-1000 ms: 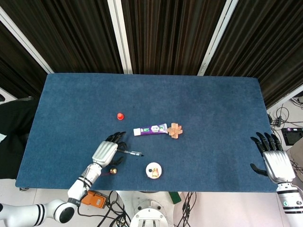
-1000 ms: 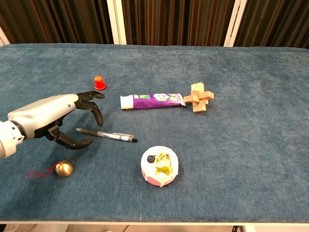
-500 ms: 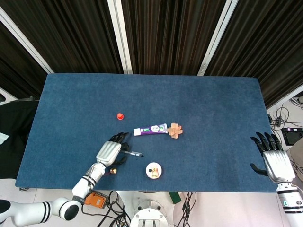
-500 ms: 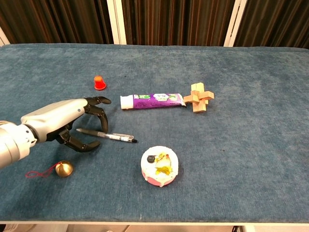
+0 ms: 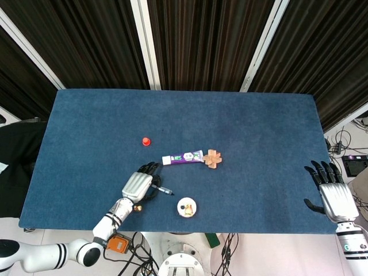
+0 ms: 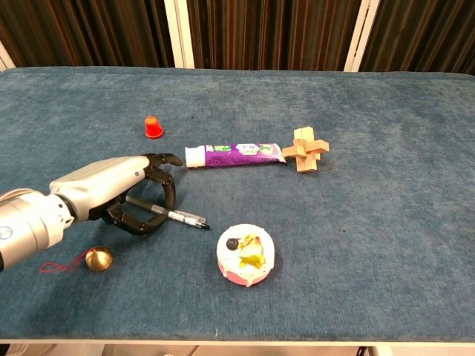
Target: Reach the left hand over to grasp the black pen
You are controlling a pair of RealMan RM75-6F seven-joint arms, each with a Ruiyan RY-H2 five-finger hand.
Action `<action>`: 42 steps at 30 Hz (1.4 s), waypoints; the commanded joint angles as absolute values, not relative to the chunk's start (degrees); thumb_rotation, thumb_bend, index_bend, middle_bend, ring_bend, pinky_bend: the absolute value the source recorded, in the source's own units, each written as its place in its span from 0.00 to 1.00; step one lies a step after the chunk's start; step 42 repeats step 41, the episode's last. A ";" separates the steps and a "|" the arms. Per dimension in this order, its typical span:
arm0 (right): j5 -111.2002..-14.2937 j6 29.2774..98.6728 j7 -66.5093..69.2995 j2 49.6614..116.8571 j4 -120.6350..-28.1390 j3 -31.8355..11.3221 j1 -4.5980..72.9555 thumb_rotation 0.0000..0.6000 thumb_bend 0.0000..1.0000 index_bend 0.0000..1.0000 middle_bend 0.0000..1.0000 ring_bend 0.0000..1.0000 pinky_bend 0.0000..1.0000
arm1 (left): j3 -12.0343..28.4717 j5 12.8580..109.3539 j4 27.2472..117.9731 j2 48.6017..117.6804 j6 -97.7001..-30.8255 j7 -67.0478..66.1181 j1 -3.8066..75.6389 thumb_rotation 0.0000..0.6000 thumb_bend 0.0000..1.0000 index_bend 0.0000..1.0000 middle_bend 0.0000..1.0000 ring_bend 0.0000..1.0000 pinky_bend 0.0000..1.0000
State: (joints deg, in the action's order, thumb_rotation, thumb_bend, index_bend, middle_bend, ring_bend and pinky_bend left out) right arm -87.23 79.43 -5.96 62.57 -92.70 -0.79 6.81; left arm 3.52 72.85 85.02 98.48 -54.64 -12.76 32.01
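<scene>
Since a second earlier the left hand (image 6: 111, 191) had slid right and curled its fingers (image 6: 165, 194) around the black pen (image 6: 172, 216), whose tip pointed toward the round box (image 6: 246, 255). Bare blue worktop (image 6: 386, 222) stretched to the right. At that far edge the right hand (image 5: 333, 195) lay released, fingers apart, holding nothing.

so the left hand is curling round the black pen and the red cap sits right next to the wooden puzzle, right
Not quite. The left hand does curl round the black pen, but what lies next to the wooden puzzle is the purple tube. The red cap stands apart, further left. The chest view shows it.
</scene>
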 commanded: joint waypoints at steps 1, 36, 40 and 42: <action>-87.25 79.42 -5.95 62.56 -92.69 -0.78 6.81 1.00 0.36 0.20 0.12 0.03 0.05 | 3.46 72.59 84.91 98.59 -54.53 -12.90 32.11 1.00 0.52 0.53 0.09 0.00 0.13; -85.49 79.38 -7.33 63.21 -93.65 -1.43 6.68 1.00 0.36 0.20 0.12 0.03 0.05 | 16.73 78.38 120.07 44.92 -63.71 8.71 27.14 1.00 0.56 0.53 0.10 0.00 0.13; -85.14 79.55 -7.50 63.16 -93.78 -1.58 6.56 1.00 0.36 0.20 0.12 0.03 0.05 | 16.42 83.20 121.12 37.94 -62.65 19.77 25.63 1.00 0.56 0.53 0.10 0.00 0.13; -85.21 79.59 -7.53 63.12 -93.82 -1.53 6.53 1.00 0.36 0.20 0.12 0.03 0.05 | 16.14 84.85 121.11 36.52 -62.35 23.46 25.38 1.00 0.56 0.53 0.10 0.00 0.13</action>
